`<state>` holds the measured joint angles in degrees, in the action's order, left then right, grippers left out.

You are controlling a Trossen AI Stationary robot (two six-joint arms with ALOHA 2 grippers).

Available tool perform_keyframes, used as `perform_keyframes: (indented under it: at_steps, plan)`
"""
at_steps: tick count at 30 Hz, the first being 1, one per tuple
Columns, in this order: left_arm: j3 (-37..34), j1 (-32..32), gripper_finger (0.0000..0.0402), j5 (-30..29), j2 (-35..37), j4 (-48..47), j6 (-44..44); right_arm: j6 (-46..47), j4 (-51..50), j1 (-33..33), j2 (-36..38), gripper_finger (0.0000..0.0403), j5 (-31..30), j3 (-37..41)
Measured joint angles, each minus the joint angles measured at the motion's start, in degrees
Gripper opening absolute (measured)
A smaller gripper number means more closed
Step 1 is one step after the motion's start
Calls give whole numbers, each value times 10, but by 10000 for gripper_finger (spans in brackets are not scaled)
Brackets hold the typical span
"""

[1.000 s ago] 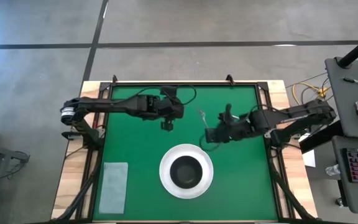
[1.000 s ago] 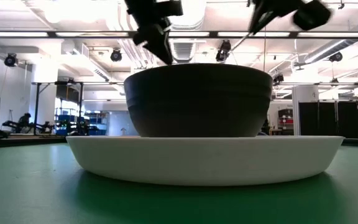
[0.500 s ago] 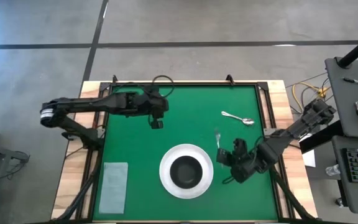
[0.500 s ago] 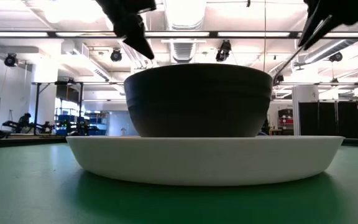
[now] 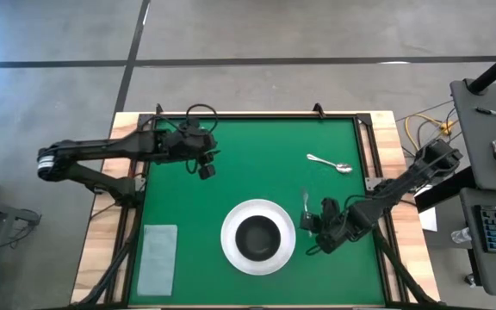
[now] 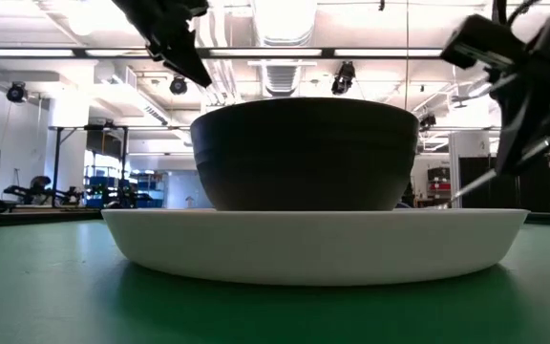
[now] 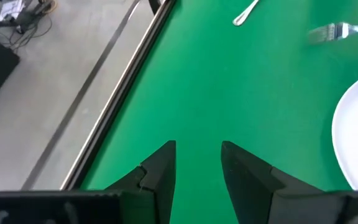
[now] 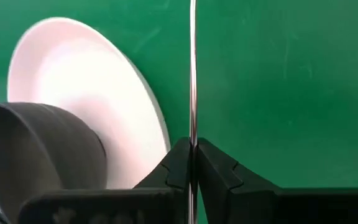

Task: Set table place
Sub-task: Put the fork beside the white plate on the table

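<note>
- Right gripper [image 5: 306, 222] is low over the table [image 5: 257, 164], just beside the white plate [image 5: 231, 250] on the side toward the right edge, jaws pinched tight on the fork [image 5: 305, 201].
- The right wrist view confirms it: the thin silver fork handle [image 8: 192, 68] runs straight out from between the two closed dark fingers [image 8: 213, 171], with the plate rim [image 8: 92, 81] curving close alongside.
- The fork's tines point toward the far edge of the table; whether its tip touches the green top, I cannot tell.
- The dark bowl [image 5: 257, 238] sits in the middle of the plate, and that pair sits near the front edge, about centred; from the low view the bowl [image 6: 306, 153] fills the frame on top of the plate [image 6: 313, 244].
- The spoon [image 5: 329, 163] lies flat on the green, toward the far right corner, well apart from the plate.
- Left gripper [image 5: 205, 168] hangs above the table near the far left corner, holding nothing, its fingers [image 7: 160, 171] standing apart over bare green.
- A pale grey napkin [image 5: 158, 257] rests at the front left corner, well clear of the plate.
</note>
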<state>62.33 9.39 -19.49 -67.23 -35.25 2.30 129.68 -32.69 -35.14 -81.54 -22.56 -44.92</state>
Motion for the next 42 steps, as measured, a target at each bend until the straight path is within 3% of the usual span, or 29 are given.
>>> perform_keyframes:
  at_steps: [13,24,31,42]
  plan:
    - [-4,0,114,0,5,-14,-37,-6,200,-24,-41,17,5,71]
    - [-5,0,114,0,-16,-12,-35,-5,210,-35,-153,18,51,1]
    - [-5,0,114,0,-47,-13,-34,-7,186,-35,-164,20,81,-27]
    - [-5,0,114,0,-61,-12,-34,-13,163,-35,-149,104,98,-30]
